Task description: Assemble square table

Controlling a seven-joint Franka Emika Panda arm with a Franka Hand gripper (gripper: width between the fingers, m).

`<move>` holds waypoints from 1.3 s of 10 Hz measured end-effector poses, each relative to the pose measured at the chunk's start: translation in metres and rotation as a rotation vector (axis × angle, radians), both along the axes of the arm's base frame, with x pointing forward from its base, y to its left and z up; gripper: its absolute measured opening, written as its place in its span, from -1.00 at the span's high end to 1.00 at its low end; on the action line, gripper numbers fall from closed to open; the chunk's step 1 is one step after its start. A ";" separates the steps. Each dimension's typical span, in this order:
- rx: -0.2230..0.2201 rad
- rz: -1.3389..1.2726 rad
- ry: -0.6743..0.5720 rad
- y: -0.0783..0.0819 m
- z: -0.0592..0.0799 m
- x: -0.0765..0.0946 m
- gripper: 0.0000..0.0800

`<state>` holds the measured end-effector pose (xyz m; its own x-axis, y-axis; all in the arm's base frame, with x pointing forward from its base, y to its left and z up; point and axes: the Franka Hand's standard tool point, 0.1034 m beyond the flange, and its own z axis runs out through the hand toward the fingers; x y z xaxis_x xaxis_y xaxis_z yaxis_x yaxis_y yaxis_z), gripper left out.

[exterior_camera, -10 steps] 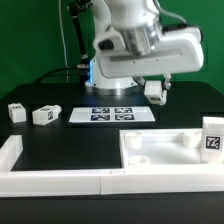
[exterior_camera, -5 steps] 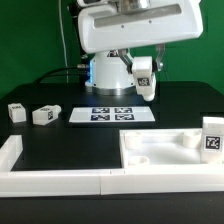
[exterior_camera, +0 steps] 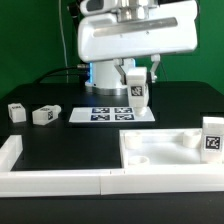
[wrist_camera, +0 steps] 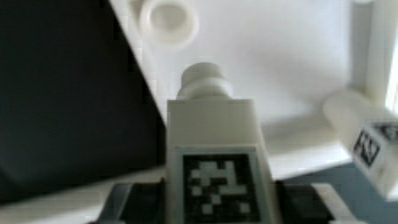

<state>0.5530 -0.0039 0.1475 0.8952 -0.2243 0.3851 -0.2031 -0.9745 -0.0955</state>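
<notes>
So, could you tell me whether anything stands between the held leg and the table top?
Nothing visible does. The leg hangs in the pincer over the marker board; another leg stands at the table top's exterior-view right, off that path.

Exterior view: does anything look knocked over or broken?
Nothing looks broken or spilled. A leg and a second leg lie loose at the exterior view's left, the second seemingly on its side. They look like parts waiting their turn. The gripper holds a third leg in the air.
</notes>
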 end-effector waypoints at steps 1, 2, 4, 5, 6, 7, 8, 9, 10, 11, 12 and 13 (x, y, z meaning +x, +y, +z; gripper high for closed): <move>-0.025 0.004 -0.056 -0.011 0.007 0.015 0.27; -0.052 -0.001 -0.136 -0.013 0.012 0.026 0.27; -0.068 -0.001 -0.162 -0.013 0.007 0.022 0.27; -0.068 -0.001 -0.163 -0.013 0.007 0.023 0.27; -0.067 -0.003 -0.163 -0.011 0.005 0.023 0.27; -0.064 0.002 -0.155 -0.003 -0.004 0.024 0.27; -0.063 0.004 -0.157 -0.001 -0.006 0.033 0.27; -0.064 0.002 -0.167 -0.002 -0.007 0.045 0.27; -0.065 0.002 -0.170 -0.001 -0.012 0.054 0.27; -0.068 0.003 -0.167 -0.001 -0.020 0.060 0.27; -0.069 0.006 -0.160 0.001 -0.028 0.063 0.27; -0.070 0.011 -0.153 0.004 -0.034 0.063 0.27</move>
